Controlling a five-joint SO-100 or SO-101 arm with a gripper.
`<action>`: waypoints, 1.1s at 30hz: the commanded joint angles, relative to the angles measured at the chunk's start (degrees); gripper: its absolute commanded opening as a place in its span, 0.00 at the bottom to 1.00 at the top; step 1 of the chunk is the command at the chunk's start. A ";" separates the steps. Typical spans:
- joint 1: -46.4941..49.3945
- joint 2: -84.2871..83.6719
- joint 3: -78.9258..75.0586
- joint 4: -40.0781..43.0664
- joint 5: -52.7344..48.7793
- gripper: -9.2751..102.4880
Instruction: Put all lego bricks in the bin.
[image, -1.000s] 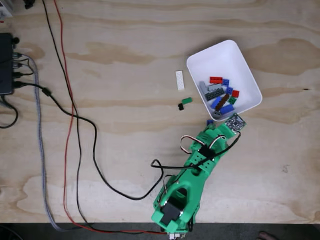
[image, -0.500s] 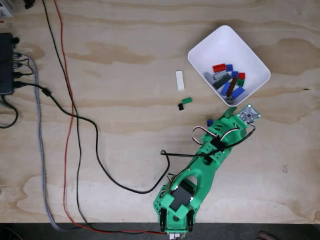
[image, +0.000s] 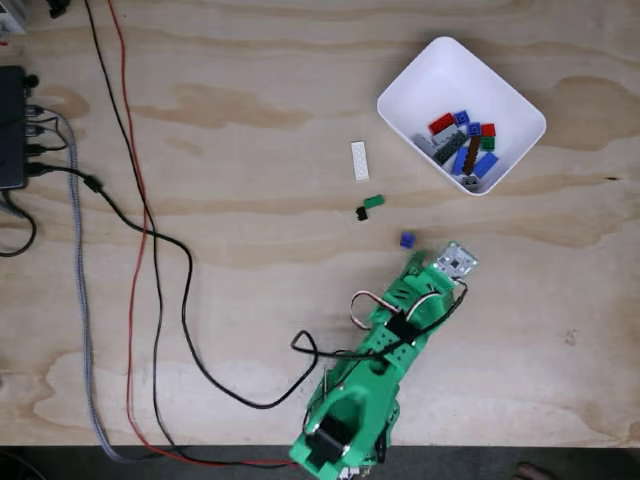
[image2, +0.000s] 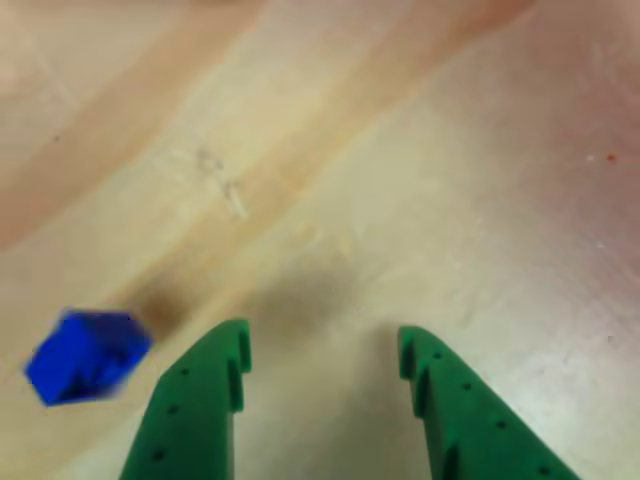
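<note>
Closest to the camera in the other view, the gripper has its two green fingers spread apart with bare wood between them, pinching nothing. A small blue brick lies just beside the left finger, not touching it. In the fixed view this blue brick sits near the tip of the green arm. Taking the blue brick as landmark, a green brick and a black brick lie up and left of it, close together. A white plate lies farther in that direction. The bin stands up and right of the blue brick, well apart, and holds a heap of red, blue, grey, brown and green bricks.
</note>
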 joint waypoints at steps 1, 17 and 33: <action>-2.46 7.56 1.32 -0.88 -1.49 0.24; -26.10 -2.11 -3.60 -15.82 4.57 0.24; -46.93 -13.89 -34.98 39.73 24.08 0.25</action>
